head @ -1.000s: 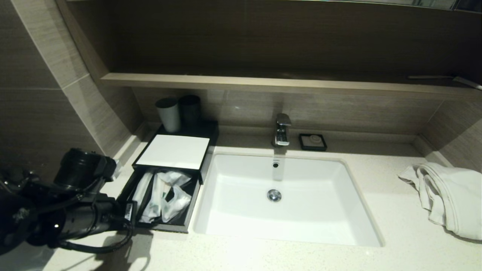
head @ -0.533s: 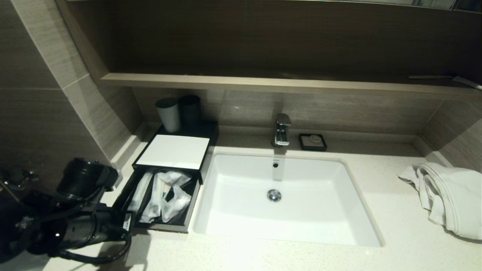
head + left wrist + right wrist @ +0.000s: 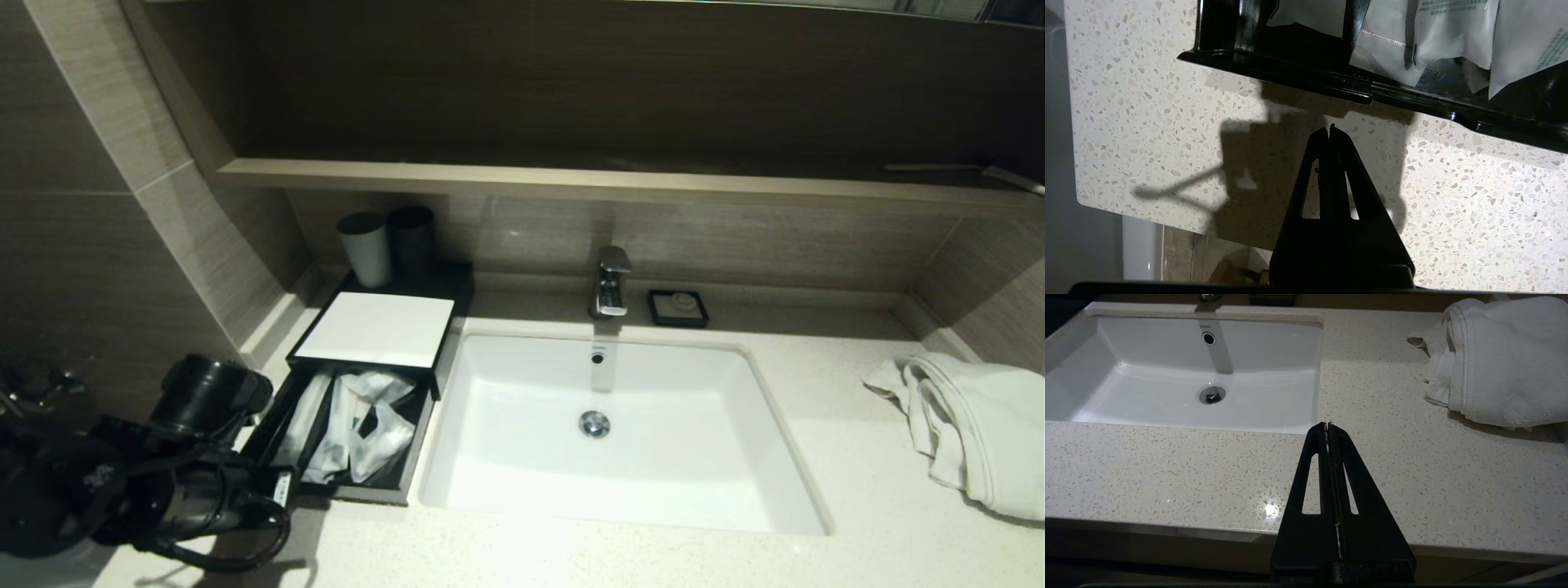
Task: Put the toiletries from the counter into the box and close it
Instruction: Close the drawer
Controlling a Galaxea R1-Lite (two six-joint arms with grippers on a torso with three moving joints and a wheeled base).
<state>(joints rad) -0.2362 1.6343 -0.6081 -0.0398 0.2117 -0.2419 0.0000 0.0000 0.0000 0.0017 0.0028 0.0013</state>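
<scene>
The black box stands on the counter left of the sink, with a white top and its drawer pulled out towards me. Several white toiletry packets lie in the drawer; they also show in the left wrist view. My left gripper is shut and empty, low over the counter, just in front of the drawer's front wall near its left corner. My right gripper is shut and empty above the counter's front edge, right of the sink; it is out of the head view.
A white sink fills the middle of the counter, with a faucet and a soap dish behind it. Two cups stand behind the box. A folded white towel lies at the right. A wall is close on the left.
My left arm has dropped lower and shifted right, towards the drawer's front left corner. The drawer and the packets have not moved.
</scene>
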